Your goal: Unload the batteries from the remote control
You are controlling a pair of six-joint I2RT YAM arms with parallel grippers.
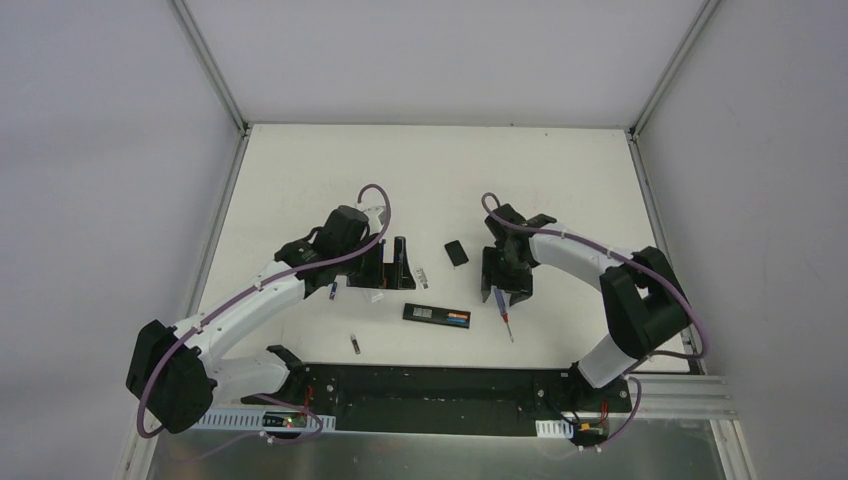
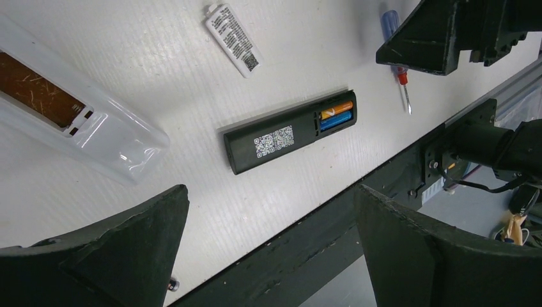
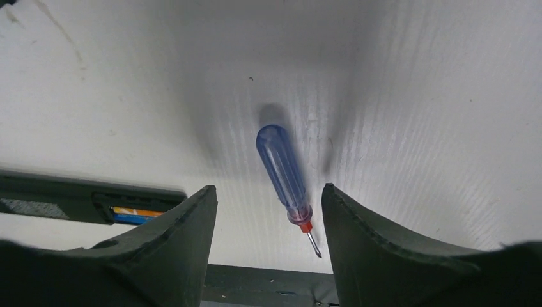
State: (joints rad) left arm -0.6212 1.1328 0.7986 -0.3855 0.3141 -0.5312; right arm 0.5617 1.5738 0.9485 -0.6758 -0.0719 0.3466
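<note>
Tiny batteries [image 2: 337, 114] look slick, snug in the black remote [image 2: 275, 141], so I'd pry one end; left pincer [image 2: 270, 192], right pincer [image 3: 268, 188] both spread.

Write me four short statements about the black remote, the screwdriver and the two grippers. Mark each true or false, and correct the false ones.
1. The black remote has its battery bay open, with an orange cell and a blue cell inside. True.
2. The right gripper has clamped the screwdriver and lifted it. False: the screwdriver lies on the table between the open jaws, and neither finger touches it.
3. The left gripper is wide open and holds nothing. True.
4. The black remote lies with its buttons facing up. False: its back faces up, showing the code labels and the battery bay.
</note>
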